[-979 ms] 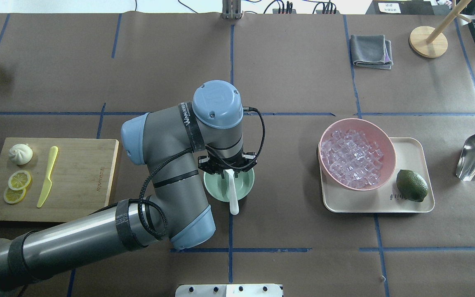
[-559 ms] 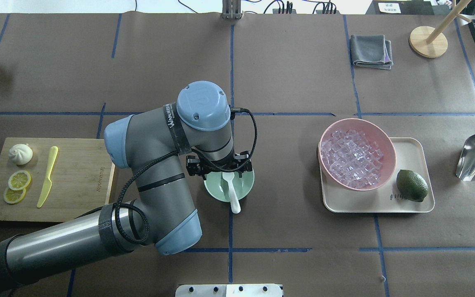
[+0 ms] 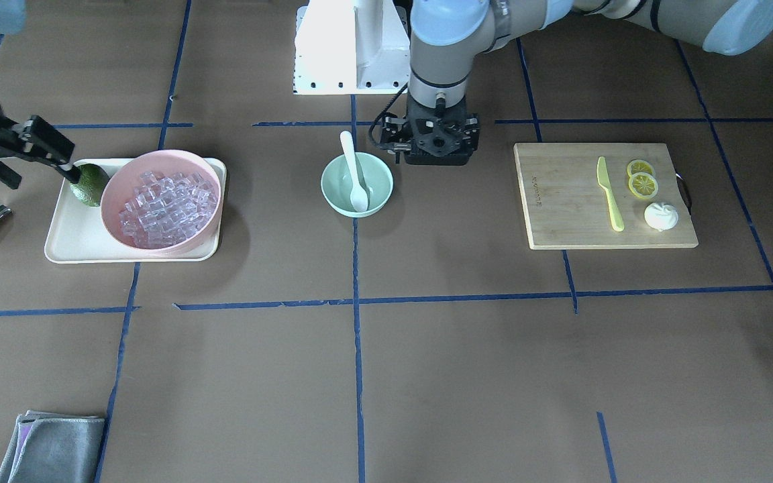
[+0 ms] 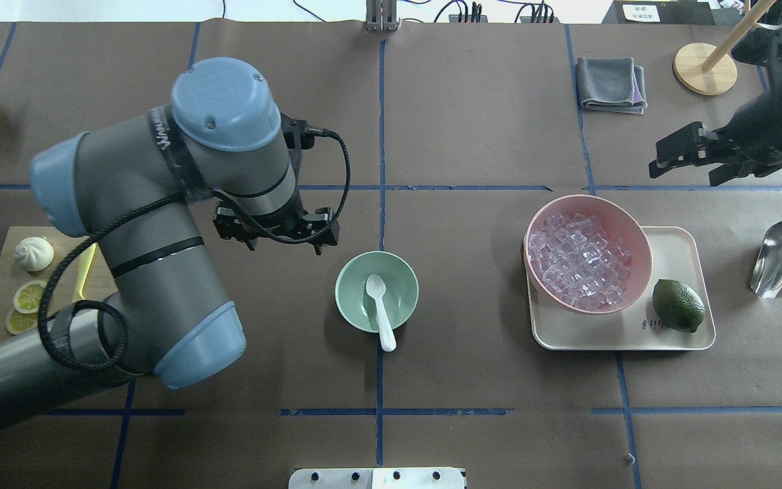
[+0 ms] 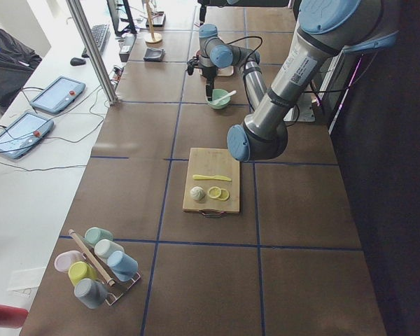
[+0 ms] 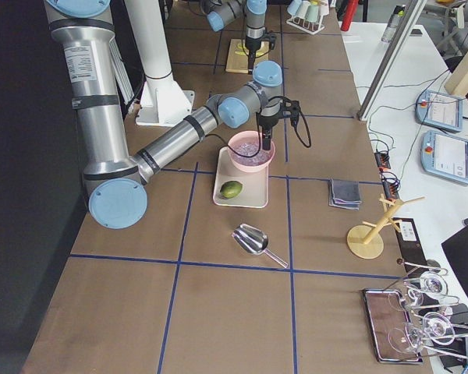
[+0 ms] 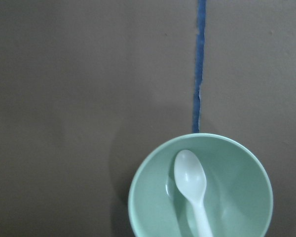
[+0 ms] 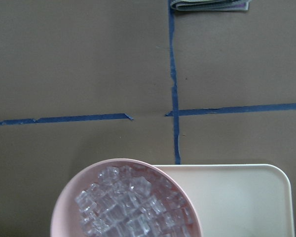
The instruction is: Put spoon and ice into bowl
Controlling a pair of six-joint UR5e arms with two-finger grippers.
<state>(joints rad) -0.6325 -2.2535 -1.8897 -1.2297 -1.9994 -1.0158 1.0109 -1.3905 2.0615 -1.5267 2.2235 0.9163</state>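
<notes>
The white spoon (image 4: 379, 305) lies free in the mint-green bowl (image 4: 401, 292), scoop inside, handle over the near rim; both show in the front view, the spoon (image 3: 354, 171) in the bowl (image 3: 336, 184), and in the left wrist view, the spoon (image 7: 190, 175) in the bowl (image 7: 237, 197). My left gripper (image 4: 275, 238) is open and empty, raised to the left of the bowl. The ice (image 4: 584, 261) is a pile of clear cubes in the pink bowl (image 4: 639, 234). My right gripper (image 4: 686, 170) is open and empty, above the table just beyond the pink bowl.
The pink bowl stands on a cream tray (image 4: 676, 336) with a dark green lime (image 4: 678, 305). A steel scoop (image 4: 774, 265) lies to its right. A cutting board (image 3: 561, 201) holds a yellow-green knife, lemon slices and a bun. A grey cloth (image 4: 611, 83) lies far right.
My left gripper let go of the spoon, which now lies in the mint-green bowl, then rose and moved left and back. My right arm has come into view beyond the pink bowl.
</notes>
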